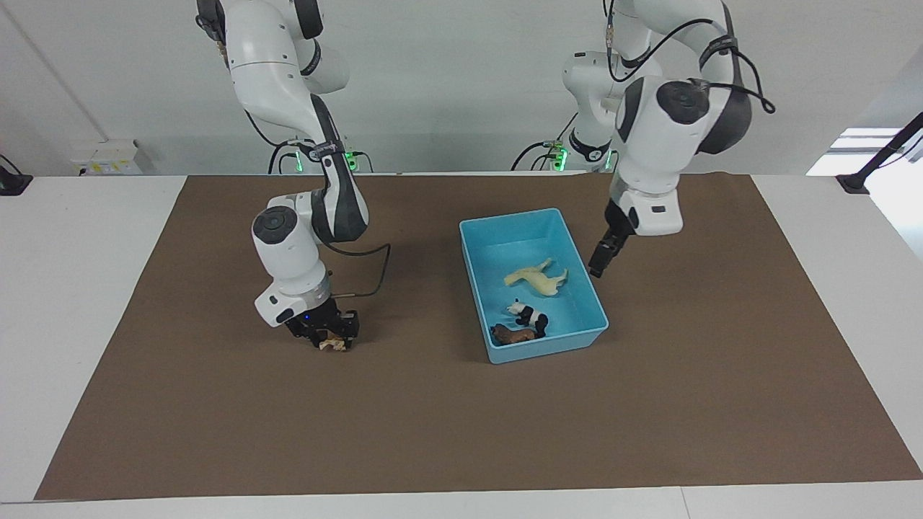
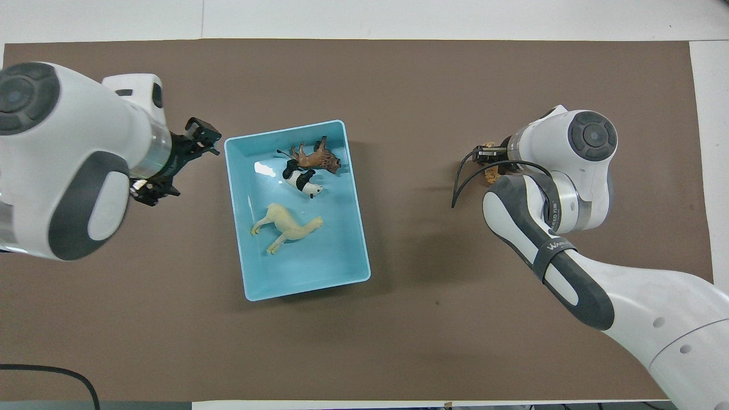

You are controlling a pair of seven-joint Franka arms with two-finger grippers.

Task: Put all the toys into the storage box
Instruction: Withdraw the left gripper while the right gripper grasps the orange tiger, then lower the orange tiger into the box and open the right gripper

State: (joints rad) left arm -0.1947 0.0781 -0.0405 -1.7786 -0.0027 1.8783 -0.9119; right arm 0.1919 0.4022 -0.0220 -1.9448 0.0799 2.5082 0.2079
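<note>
Your right claw (image 1: 333,342) pinches the tiger (image 1: 334,346) low on the mat (image 1: 447,418), arm bent down; your left claw (image 1: 601,261), wide open, hangs beside the box (image 1: 533,218).

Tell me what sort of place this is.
Likely a robotics lab. Two Franka arms are mounted at a white table covered by a brown mat, against a bare wall with cabling. The only props are toy animals and a blue box, a staged manipulation setup.

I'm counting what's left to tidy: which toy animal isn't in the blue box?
The orange tiger: it sits at the right claw on the brown mat, while the horse, panda and brown animal lie inside the box.
</note>
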